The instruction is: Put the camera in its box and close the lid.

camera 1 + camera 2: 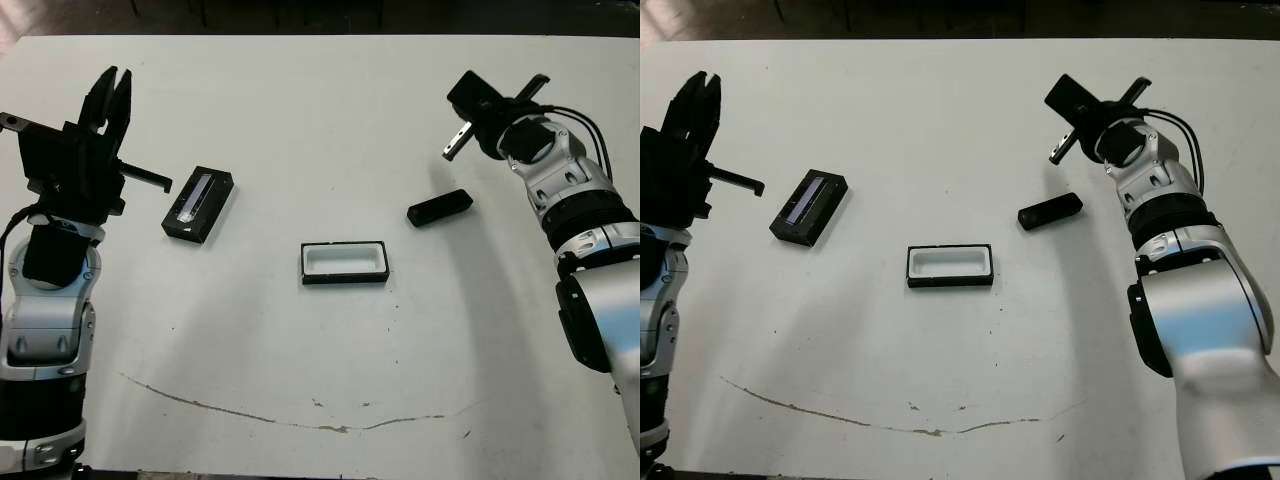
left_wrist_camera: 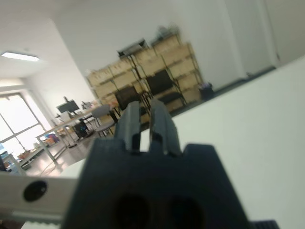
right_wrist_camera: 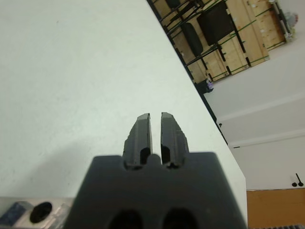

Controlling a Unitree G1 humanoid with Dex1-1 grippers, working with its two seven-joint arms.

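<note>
The box [image 1: 344,247], a shallow black tray with a white lining, lies open near the table's middle. The camera [image 1: 440,208], a slim black bar, rests on the table to its right, a little farther back. The lid [image 1: 198,205], black with a silvery strip, lies to the box's left. My left gripper [image 1: 115,78] is raised over the table's left side, left of the lid, shut on nothing. My right gripper [image 1: 458,88] hovers beyond the camera, also shut and holding nothing. In both wrist views only a thin slit separates the fingers [image 3: 141,130].
A thin dark scratch line [image 1: 300,420] curves across the white table [image 1: 300,120] near its front edge. Shelves and chairs [image 2: 157,86] stand in the room beyond the table's far edge.
</note>
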